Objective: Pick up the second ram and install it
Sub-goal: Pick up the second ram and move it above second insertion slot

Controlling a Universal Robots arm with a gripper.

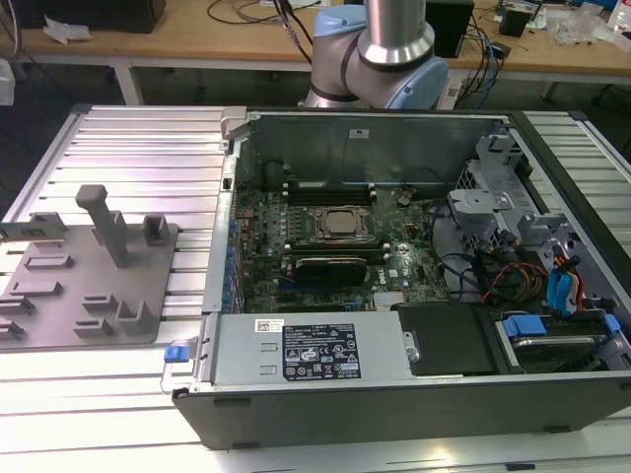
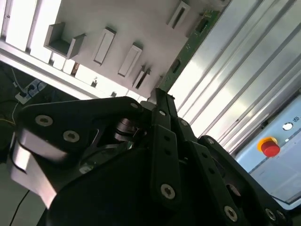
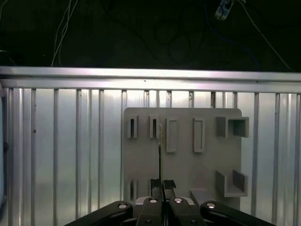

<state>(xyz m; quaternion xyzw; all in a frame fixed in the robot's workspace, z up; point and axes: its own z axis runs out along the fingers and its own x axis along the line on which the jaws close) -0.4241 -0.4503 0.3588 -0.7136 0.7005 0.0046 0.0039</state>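
Observation:
The second ram (image 3: 160, 150) shows edge-on as a thin green strip standing out from my gripper (image 3: 162, 184). My gripper is shut on one end of it, and the black fingers (image 2: 162, 141) pinch it from both sides. In the second wrist view the same ram (image 2: 190, 44) runs away from my gripper (image 2: 157, 96), with dark chips along its green face. It hangs above the grey slotted fixture (image 3: 183, 165), clear of the slots. In the exterior view that fixture (image 1: 89, 276) lies on the exterior view's left, beside the open computer case (image 1: 227, 325).
The case holds a motherboard (image 1: 394, 261) with a processor socket (image 1: 340, 225) and long dark slots on either side of it. The ribbed aluminium table (image 1: 138, 148) carries both fixture and case. The arm's base (image 1: 375, 49) stands behind the case. A red stop button (image 2: 270, 148) is in the second wrist view.

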